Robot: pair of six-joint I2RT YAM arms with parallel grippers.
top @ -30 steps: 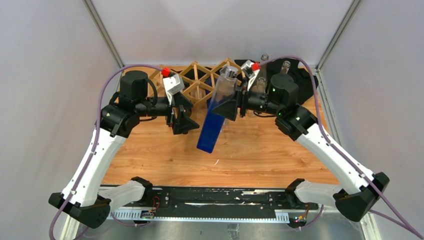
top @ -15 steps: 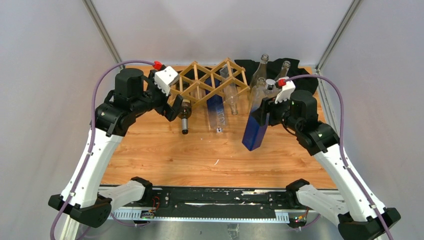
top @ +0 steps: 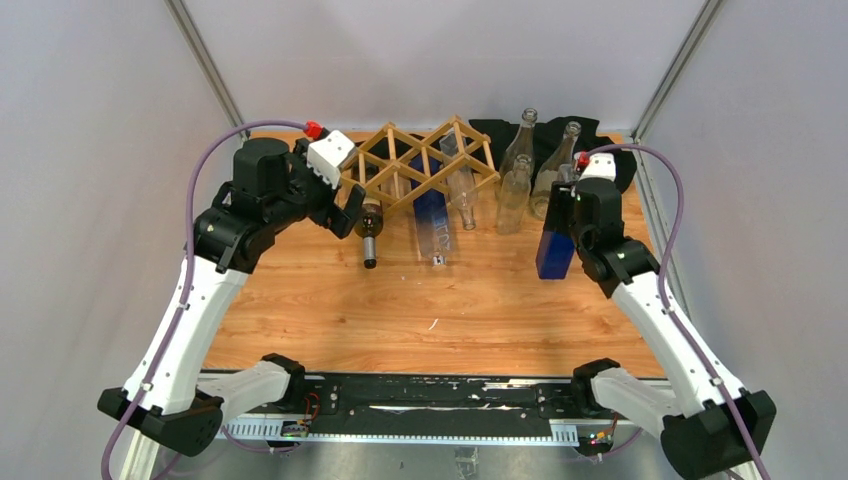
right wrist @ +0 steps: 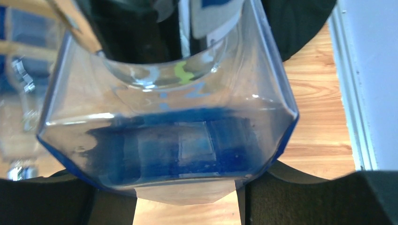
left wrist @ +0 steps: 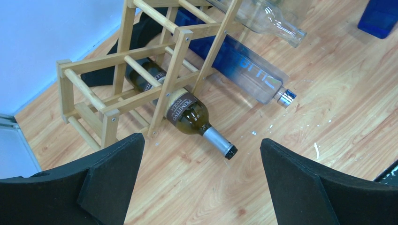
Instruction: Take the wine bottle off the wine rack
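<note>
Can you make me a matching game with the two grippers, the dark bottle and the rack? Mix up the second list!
Things:
1. left gripper
2. right gripper
3. dark bottle
4. rack

States:
A. lying in the rack
B. light wood
C. open
D. shut on blue bottle

Pairs: 1-C, 2-D, 3-A, 4-B
</note>
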